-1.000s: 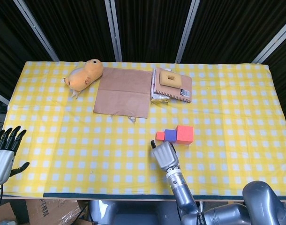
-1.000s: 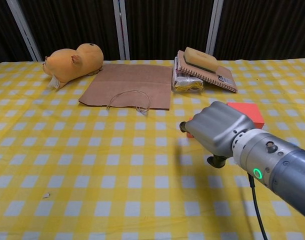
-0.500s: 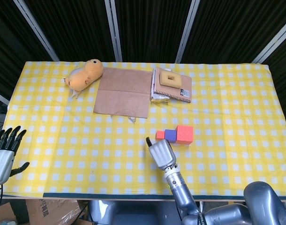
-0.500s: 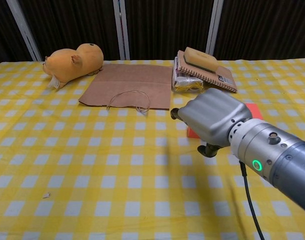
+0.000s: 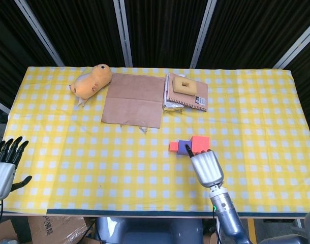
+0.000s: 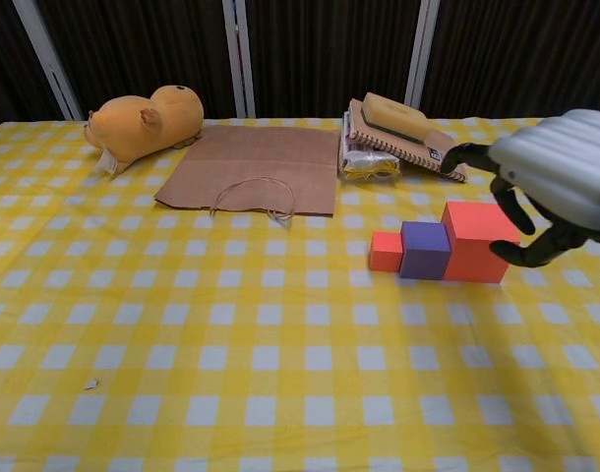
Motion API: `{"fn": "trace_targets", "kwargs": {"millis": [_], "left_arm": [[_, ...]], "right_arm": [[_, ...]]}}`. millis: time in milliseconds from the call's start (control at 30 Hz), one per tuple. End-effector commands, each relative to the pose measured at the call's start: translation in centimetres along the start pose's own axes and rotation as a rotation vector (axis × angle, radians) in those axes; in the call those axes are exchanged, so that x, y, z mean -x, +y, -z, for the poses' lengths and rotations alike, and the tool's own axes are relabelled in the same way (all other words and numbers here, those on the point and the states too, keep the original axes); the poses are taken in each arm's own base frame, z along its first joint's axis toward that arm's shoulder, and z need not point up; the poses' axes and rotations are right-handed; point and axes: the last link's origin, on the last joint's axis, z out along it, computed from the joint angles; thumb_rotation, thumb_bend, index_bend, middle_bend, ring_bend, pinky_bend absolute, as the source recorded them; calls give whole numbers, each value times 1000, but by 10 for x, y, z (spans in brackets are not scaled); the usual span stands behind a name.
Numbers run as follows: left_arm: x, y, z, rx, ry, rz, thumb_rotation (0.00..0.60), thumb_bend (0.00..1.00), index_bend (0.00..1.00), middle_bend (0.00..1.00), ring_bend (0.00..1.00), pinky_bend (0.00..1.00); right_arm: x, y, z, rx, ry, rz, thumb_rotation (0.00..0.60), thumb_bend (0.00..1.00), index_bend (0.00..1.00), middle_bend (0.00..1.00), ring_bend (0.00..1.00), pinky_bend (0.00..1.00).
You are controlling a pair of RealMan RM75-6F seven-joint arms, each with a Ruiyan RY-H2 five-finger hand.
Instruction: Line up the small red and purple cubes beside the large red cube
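Looked like a robot test lab: checkered tabletop (image 5: 256, 101) w/ props, black curtains (image 5: 160, 30), metal frame posts (image 5: 123, 30).

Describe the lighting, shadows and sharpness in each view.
Head view: even, soft lighting, no glare, cubes crisp; the right hand casts only a faint shadow. Chest view: the right hand is close and slightly soft-edged, while the large red cube and checked cloth stay sharp.

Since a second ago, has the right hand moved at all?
Yes. In the head view the right hand has shifted rightward, from below the small red cube to below the large red cube.
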Motion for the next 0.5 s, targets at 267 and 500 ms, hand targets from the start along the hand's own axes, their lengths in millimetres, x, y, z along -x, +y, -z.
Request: {"fn": "trace_targets", "kwargs": {"millis": [267, 500], "left_arm": [[0, 0, 0, 0, 0, 0, 600, 28, 0, 0, 0, 0], [0, 0, 0, 0, 0, 0, 600, 28, 0, 0, 0, 0]], "right_arm": [[20, 112, 114, 156, -82, -209, 600, 392, 0, 51, 7, 161], [33, 134, 153, 178, -69, -250, 600, 392, 0, 26, 0, 144]]}}
